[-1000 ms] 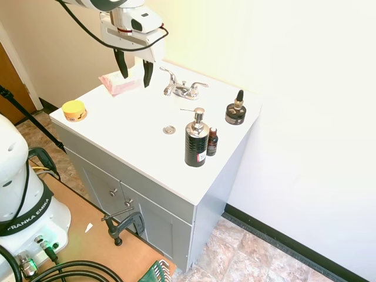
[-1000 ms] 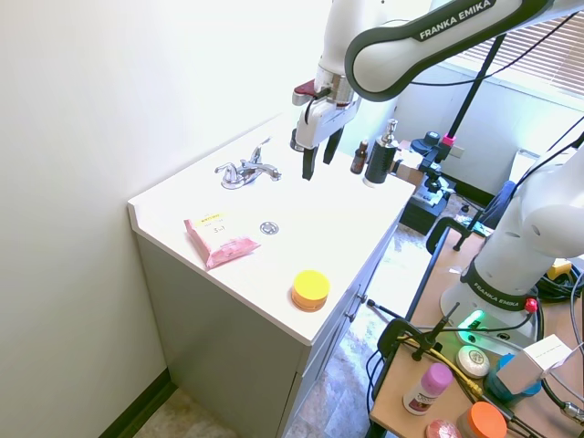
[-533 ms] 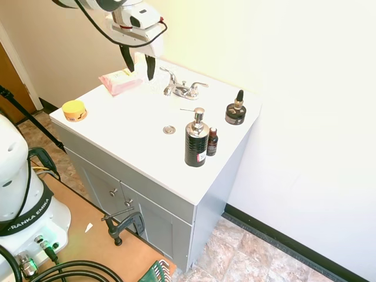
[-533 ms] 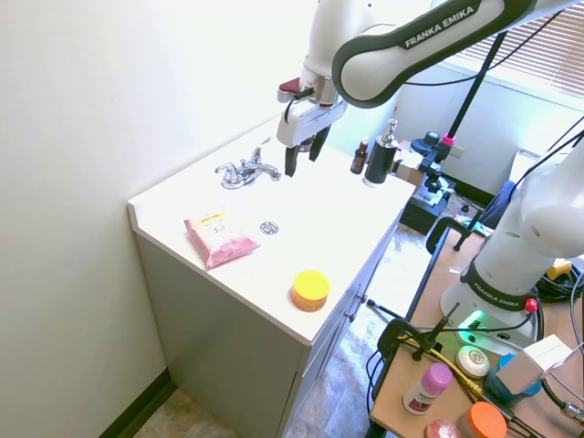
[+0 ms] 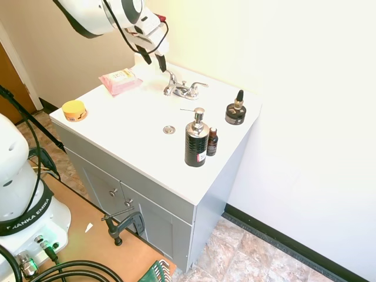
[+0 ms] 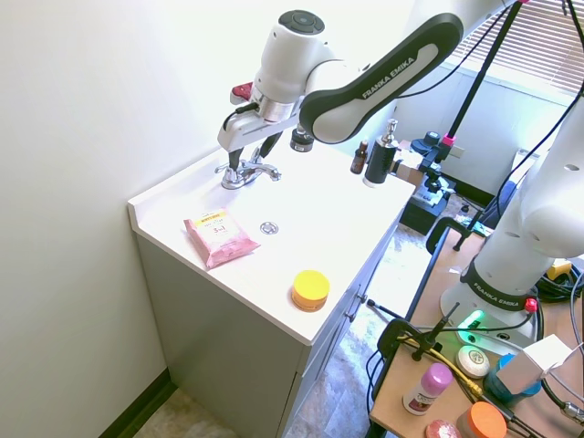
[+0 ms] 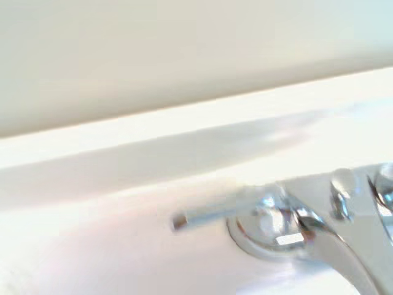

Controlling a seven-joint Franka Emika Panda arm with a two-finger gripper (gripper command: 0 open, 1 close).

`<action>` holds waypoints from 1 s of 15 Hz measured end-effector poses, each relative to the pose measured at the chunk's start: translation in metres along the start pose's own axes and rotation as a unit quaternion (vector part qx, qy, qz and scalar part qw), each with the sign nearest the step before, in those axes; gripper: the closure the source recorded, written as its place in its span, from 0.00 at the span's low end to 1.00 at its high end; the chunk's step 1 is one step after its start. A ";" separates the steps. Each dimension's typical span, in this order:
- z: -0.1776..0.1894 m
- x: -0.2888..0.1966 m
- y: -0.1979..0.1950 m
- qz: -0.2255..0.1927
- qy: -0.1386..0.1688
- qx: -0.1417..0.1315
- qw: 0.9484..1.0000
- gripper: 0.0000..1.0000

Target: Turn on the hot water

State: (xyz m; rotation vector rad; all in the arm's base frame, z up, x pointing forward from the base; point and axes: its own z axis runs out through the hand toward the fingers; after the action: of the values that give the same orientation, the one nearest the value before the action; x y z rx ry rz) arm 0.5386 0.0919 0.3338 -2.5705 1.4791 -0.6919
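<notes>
At the rear of the white vanity top (image 5: pixel 135 117), first exterior view, the gripper (image 5: pixel 152 60) hangs tilted just beside the faucet (image 5: pixel 183 89), fingers spread, next to its left-hand lever (image 5: pixel 168 73). Across the room, the second exterior view shows the parted fingers beside that lever, with pink wipes (image 6: pixel 220 240) and a yellow jar (image 6: pixel 310 289) nearer the front edge. Up close, the wrist view shows the lever blurred, pointing away from the chrome base.

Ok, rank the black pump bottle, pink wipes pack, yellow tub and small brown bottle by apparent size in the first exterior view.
1. black pump bottle
2. pink wipes pack, lying farther off, so the gap is unsure
3. yellow tub
4. small brown bottle
</notes>
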 end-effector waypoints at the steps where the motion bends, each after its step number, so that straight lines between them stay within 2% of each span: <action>1: 0.008 -0.001 -0.003 0.000 0.007 0.002 1.000 0.00; 7: 0.038 0.009 -0.021 0.001 0.040 0.010 0.999 0.00; 9: 0.045 0.013 -0.026 0.002 0.045 0.004 0.999 0.00; 12: 0.053 0.017 -0.020 0.005 0.050 -0.019 0.999 0.00; 15: 0.058 0.024 -0.012 -0.001 0.036 -0.071 0.997 0.00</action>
State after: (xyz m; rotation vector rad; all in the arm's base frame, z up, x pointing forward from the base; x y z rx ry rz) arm 0.5836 0.0700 0.2940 -2.6773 1.6046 -0.7111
